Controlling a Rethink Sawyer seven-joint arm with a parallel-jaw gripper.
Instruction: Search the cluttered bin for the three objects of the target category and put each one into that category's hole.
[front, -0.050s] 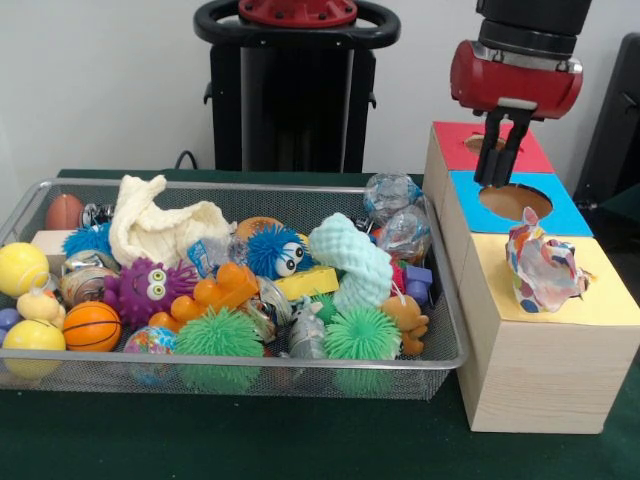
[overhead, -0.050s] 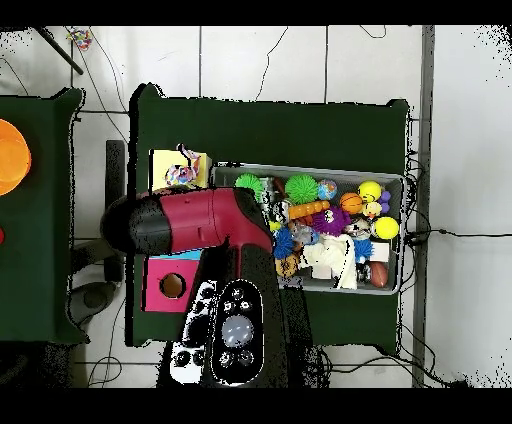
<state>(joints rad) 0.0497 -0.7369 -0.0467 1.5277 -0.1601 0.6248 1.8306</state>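
Bin (front, -0.050s: 440, 300) just beside box (front, -0.050s: 545, 375)

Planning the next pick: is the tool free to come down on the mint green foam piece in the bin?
Probably yes. The tool hangs over the blue hole, apart from the bin, and the mint green foam piece lies on top of the clutter with nothing over it.

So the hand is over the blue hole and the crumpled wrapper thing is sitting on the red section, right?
Not quite. The hand is over the blue hole, but the crumpled wrapper thing sits on the yellow section, not the red section. The front view shows it.
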